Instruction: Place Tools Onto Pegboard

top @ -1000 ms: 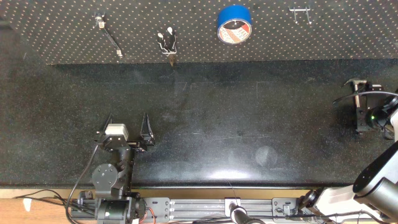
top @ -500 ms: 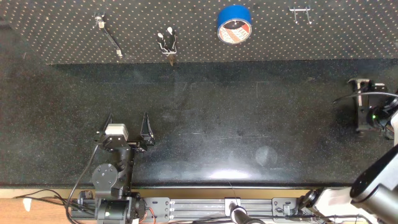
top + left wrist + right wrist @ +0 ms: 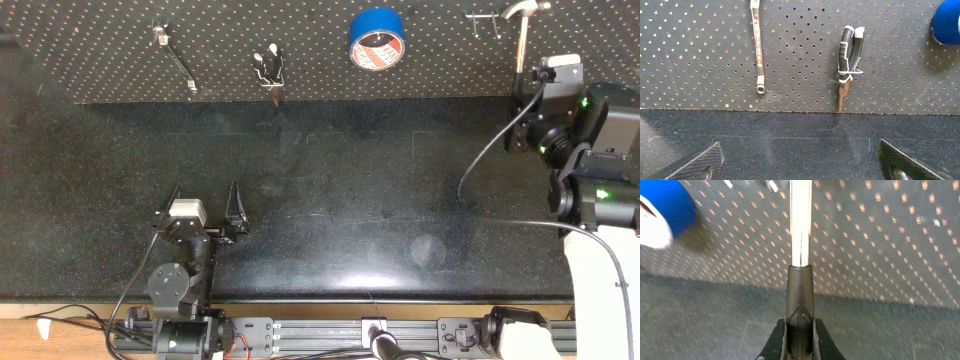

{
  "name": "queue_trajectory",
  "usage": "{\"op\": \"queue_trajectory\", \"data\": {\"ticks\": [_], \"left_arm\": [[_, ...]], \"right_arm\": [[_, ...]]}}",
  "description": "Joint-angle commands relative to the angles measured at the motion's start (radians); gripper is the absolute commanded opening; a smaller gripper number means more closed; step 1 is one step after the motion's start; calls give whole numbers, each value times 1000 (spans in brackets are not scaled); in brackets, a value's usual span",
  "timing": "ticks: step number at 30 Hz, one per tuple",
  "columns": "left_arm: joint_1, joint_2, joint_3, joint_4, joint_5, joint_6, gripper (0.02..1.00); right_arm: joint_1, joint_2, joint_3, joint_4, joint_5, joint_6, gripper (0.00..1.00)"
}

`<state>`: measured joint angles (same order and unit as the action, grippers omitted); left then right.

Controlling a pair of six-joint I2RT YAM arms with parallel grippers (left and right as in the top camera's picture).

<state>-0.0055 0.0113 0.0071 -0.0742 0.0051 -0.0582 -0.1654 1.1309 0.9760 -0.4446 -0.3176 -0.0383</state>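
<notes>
A black pegboard (image 3: pixel 90 40) stands along the far edge of the dark table (image 3: pixel 350 170), and from the left a wrench (image 3: pixel 175 62), pliers (image 3: pixel 269 68) and a roll of blue tape (image 3: pixel 377 40) hang on it, so 3 items look done. The left pincer (image 3: pixel 204 200) rests spread and empty over the table, well apart from the board. At the right, the right pincer (image 3: pixel 800 330) pinches the handle of the hammer (image 3: pixel 522 35), held before the board just beside a bare hook (image 3: pixel 484 22), so hanging it seems the 1 step left.

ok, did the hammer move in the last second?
Yes. The hammer, held in the right gripper, went from the right edge of the table up to the pegboard; its head now sits just right of the empty hook.
</notes>
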Motion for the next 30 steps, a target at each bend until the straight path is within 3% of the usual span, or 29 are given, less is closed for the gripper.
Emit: {"op": "queue_trajectory", "data": {"ticks": [1,23,24,27,28,30], "left_arm": [[-2,-8,-2,-8,7,-13,996],[-2,-8,-2,-8,7,-13,996],[-2,-8,-2,-8,7,-13,996],[-2,-8,-2,-8,7,-13,996],[-2,-8,-2,-8,7,-13,996],[-2,-8,-2,-8,7,-13,996]], "right_arm": [[81,-19,6,77,-7,68,73],[101,290,6,87,21,67,77],[101,289,6,87,21,67,380],[101,253,6,87,21,67,678],[101,212,6,84,21,67,910],[101,86,6,56,21,64,934]]}}
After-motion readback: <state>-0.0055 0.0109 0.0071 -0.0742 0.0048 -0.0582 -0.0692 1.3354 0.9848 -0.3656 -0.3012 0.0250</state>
